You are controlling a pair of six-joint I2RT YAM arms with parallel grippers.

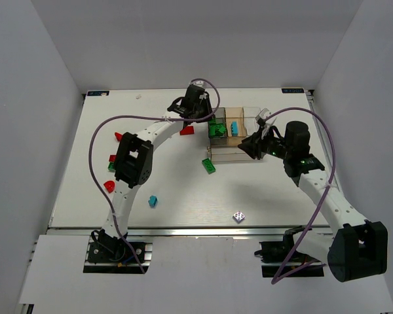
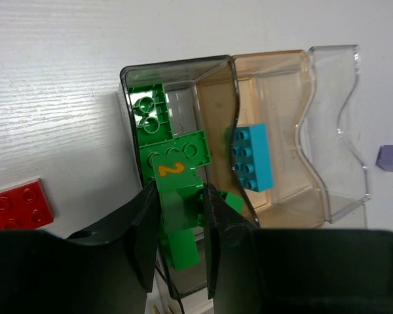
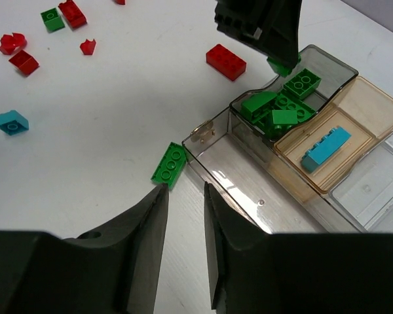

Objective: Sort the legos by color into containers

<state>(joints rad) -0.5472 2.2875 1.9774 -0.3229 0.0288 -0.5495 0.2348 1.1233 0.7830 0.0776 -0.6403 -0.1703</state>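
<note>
Shows transparent plastic tray (image 2: 334, 131): green studded bricks (image 2: 150, 118) in smoky cell at 9 o'clock, cyan studded brick (image 2: 254, 157) in tan cell. Releases another green brick (image 2: 177, 167) with left gripper (image 2: 179, 196); right gripper (image 3: 183, 193) parted, empty.

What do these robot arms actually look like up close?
Both the left arm and right arm are white tubes with chunky black joints. A purple cable loops along each. The left claw and right claw each have two flat black fingers.
</note>
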